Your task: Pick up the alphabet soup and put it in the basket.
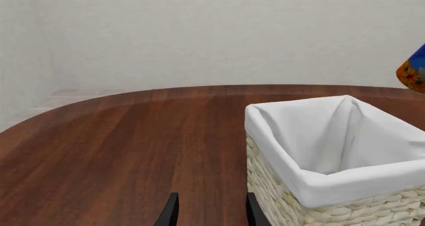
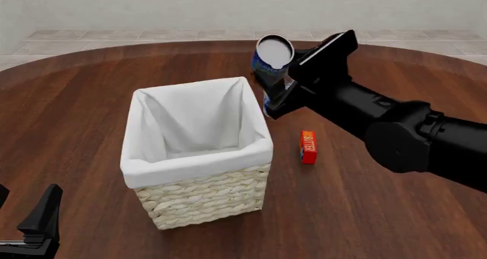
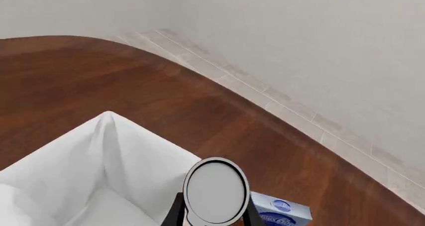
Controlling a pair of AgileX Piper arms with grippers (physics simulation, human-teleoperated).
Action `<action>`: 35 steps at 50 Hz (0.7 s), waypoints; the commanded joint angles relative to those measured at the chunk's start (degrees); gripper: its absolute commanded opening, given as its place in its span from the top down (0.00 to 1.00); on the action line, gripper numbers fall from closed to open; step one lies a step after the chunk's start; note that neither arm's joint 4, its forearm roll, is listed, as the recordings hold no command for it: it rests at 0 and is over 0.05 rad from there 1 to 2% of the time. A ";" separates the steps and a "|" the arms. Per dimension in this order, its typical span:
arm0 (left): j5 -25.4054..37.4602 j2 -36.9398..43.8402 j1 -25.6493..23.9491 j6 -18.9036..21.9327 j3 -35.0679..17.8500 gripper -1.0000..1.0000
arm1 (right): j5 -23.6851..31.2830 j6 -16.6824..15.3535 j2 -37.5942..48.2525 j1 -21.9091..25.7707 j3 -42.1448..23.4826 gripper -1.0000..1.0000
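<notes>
The alphabet soup can (image 2: 272, 56), silver top and dark blue label, is held in the air by my right gripper (image 2: 279, 71), just beyond the far right corner of the basket (image 2: 199, 185). In the right wrist view the can's silver top (image 3: 215, 190) sits between the fingers above the basket's white lining (image 3: 79, 176). A bit of the can's label (image 1: 413, 69) shows in the left wrist view, above the basket (image 1: 332, 186). My left gripper (image 1: 209, 211) is open and empty, low beside the basket's near left side; it also shows in the front view (image 2: 38, 222).
A small red butter box (image 2: 308, 146) lies on the table right of the basket. A flat blue-and-white box (image 3: 282, 211) lies behind the can, partly hidden by it. The round wooden table (image 2: 91, 99) ends at a tiled floor and wall beyond.
</notes>
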 commanded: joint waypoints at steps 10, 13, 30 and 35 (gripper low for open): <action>0.00 0.00 0.00 0.00 0.00 0.00 | 4.42 2.20 2.03 6.06 -5.15 1.00; 0.00 0.00 0.00 0.00 0.00 0.00 | 5.54 2.42 2.88 6.27 -6.47 1.00; 0.00 0.00 0.00 0.00 0.00 0.00 | 15.20 3.29 8.54 7.95 -16.50 1.00; 0.00 0.00 0.00 0.00 0.00 0.00 | 19.52 3.19 9.57 9.33 -18.82 1.00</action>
